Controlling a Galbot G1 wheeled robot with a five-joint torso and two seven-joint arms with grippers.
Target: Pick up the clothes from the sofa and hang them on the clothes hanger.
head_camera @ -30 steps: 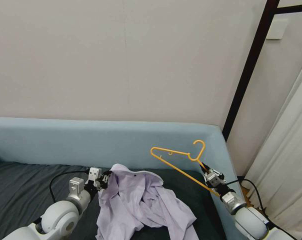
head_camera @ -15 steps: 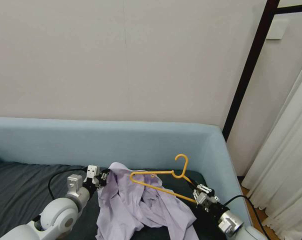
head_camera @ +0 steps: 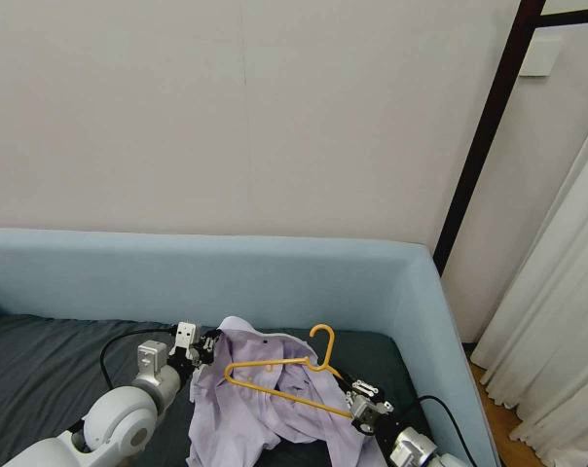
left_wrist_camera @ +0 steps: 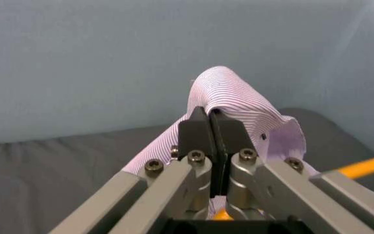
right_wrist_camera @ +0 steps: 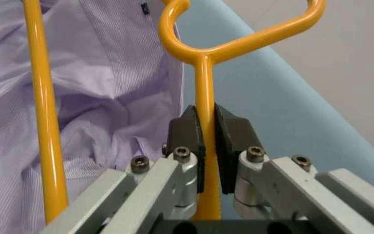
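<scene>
A: The left hand (head_camera: 205,351) is closed on a raised fold of the purple striped shirt (head_camera: 275,404). In the left wrist view its fingers (left_wrist_camera: 196,130) are pressed together with the cloth pinched between them.

B: And the right hand (head_camera: 358,407)?

A: Clamped on the orange hanger (head_camera: 265,389). In the right wrist view the pads (right_wrist_camera: 189,134) squeeze the straight stem just below the hook.

B: Where is the shirt?

A: Crumpled on the dark grey seat cushion (head_camera: 41,360) of the sofa, near 6 o'clock in the head view. The left hand holds its top edge at about 10 o'clock of the heap. The right hand is at about 4 o'clock of it.

B: How does the hanger sit?

A: Tilted over the shirt, with the hook toward 12 o'clock and the triangle reaching toward 9 o'clock across the cloth. I cannot tell whether it rests on the fabric or hangs just above it.

B: Around them?

A: The sofa's light blue backrest (head_camera: 275,277) is behind, then a plain pale wall (head_camera: 226,117). A dark post (head_camera: 479,146) and white curtains (head_camera: 557,341) stand toward 3 o'clock.
</scene>
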